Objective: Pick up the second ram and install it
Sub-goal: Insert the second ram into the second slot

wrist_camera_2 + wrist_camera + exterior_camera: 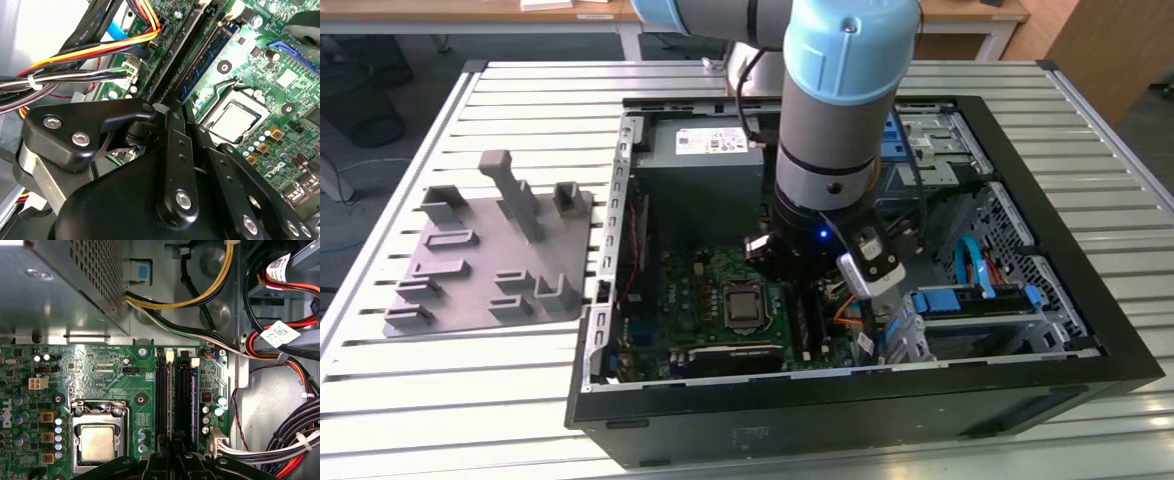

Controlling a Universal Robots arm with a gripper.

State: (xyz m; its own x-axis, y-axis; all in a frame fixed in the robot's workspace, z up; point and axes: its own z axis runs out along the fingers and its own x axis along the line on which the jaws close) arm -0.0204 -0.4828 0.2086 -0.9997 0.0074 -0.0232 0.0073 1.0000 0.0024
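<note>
My gripper (801, 290) is down inside the open computer case (607, 330), over the black memory slots (162, 400) beside the processor. In the second wrist view the second ram (207, 56), a blue strip with black chips, stands on edge along the slot on the processor side. It runs away from my gripper (176, 106), whose fingers are drawn together on its near end. The gripper (173, 452) sits over the slots' near half and hides it. A blue board edge (194, 405) also shows in the slot farthest from the processor.
The processor (97, 442) lies beside the slots and the metal power supply (60, 285) is beyond them. Thick cable bundles (295, 440) crowd the other side. A drive bay with blue latches (981, 290) fills the exterior view's right. A grey fixture tray (487, 255) rests on the slatted table outside.
</note>
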